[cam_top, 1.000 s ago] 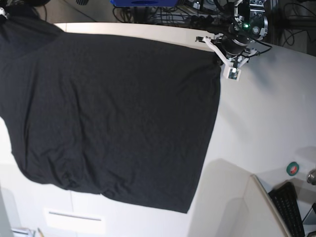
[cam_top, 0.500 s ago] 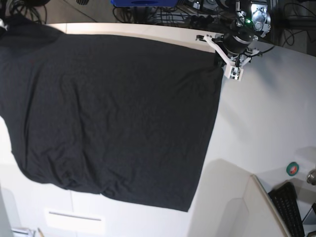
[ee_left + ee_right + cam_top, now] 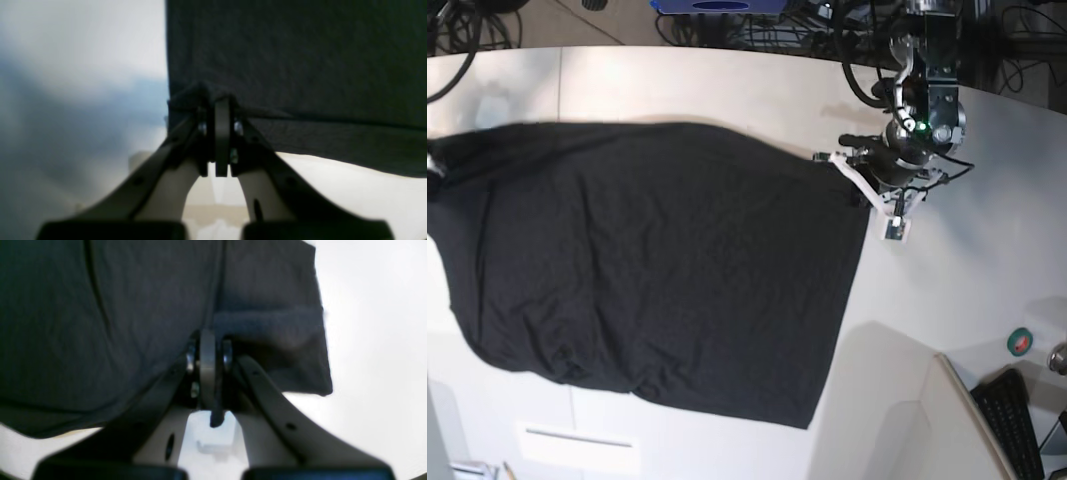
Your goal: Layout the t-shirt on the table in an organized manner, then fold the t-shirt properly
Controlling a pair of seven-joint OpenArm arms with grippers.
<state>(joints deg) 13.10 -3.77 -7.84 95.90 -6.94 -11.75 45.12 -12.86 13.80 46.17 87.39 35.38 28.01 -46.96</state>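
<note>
T-shirt: the black t-shirt (image 3: 657, 270) is lying spread across the left and middle of the off-white bench (image 3: 967, 280), plain side up, with no print showing in any view.

What has just changed: the far edge of the cloth, which half a second ago was reaching the far rim of the bench, is now sitting well nearer, leaving a bare strip of bench beyond it; the near hem is lying where it was.

Left end effector: the left end effector (image 3: 889, 205) is clamping the far right corner of the shirt, its jaws pressed together on a pinch of fabric in the wrist view (image 3: 222, 110), and it is standing nearer than it was a second ago.

Right end effector: the right end effector (image 3: 208, 350) is gripping bunched cloth beside a short sleeve edge; in the base view it is only partly in frame at the far left.

Meaning for the task: both arms are probably drawing the far edge toward the near side, so layout looks finished and the first fold is likely beginning.

Surface: smooth, pale and glossy, much larger than the shirt.

Room: cables and a blue object (image 3: 717, 5) are lining the far side; a keyboard (image 3: 1015, 420) and a green-and-red disc (image 3: 1020, 342) are sitting at the near right.
</note>
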